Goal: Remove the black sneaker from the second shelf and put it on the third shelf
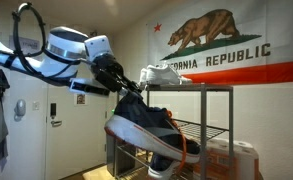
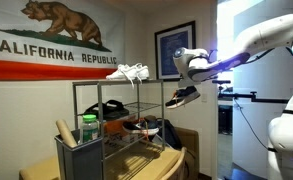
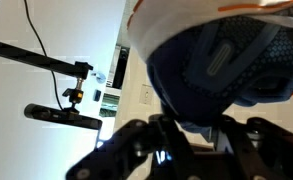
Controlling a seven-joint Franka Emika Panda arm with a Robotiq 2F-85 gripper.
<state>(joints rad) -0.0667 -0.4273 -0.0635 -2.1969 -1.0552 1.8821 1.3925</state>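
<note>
While the arm (image 1: 56, 50) stretches out sideways from its base, wrist bent downward, gripper (image 1: 123, 85) closed on the upper of the black sneaker (image 1: 146, 125), shoe tilted, white sole underneath, hanging in open air just beside the rack (image 2: 74, 110), outside its frame.

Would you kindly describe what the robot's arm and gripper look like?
The arm is glossy white with rounded segments. Black cables loop over it. The gripper is black and angular. A blue glow shows near the wrist.
</note>
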